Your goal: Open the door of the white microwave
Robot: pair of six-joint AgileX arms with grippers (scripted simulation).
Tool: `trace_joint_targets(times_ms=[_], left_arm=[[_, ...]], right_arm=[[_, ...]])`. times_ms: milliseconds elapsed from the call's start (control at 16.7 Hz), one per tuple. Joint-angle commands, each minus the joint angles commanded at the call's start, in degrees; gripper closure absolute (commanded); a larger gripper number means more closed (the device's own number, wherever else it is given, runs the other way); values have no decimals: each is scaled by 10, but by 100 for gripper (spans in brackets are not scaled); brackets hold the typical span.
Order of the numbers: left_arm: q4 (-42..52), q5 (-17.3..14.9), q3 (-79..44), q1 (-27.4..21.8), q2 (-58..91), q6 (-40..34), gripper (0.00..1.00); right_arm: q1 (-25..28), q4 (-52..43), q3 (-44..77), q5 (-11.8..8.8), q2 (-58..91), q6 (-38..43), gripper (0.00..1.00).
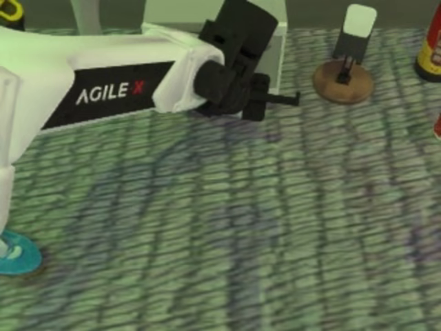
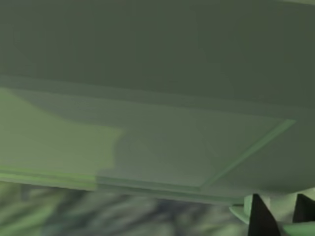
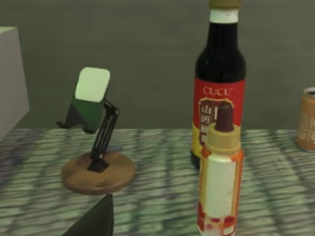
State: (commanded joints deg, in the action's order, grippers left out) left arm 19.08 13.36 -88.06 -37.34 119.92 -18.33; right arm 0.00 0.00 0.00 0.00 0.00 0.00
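The white microwave (image 1: 172,10) stands at the table's far edge, its front facing the near side. My left arm reaches across from the left. My left gripper (image 1: 294,97) lies along that front, near the narrow right strip. In the left wrist view the door (image 2: 162,142) fills the picture, its window frame line running slantwise. My left gripper (image 2: 283,219) has its two dark fingertips (image 2: 261,221) close together on a pale piece at the door's lower edge. Of my right arm only one dark finger (image 3: 98,221) shows, parked off to the right.
A phone stand on a round wooden base (image 1: 343,79) (image 3: 98,172) sits right of the microwave. A dark sauce bottle (image 1: 428,55) (image 3: 220,88), a small orange-labelled bottle (image 3: 220,191) and a can (image 3: 307,118) stand at the far right. A teal object (image 1: 17,255) lies at the left edge.
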Motion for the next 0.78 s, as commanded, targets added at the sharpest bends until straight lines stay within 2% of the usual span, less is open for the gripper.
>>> trace_joint_targets(times_ms=[780], left_arm=[[-2,-7,5,-3,-1,3,100]], right_arm=[[0,0,0,0,0,0,0]])
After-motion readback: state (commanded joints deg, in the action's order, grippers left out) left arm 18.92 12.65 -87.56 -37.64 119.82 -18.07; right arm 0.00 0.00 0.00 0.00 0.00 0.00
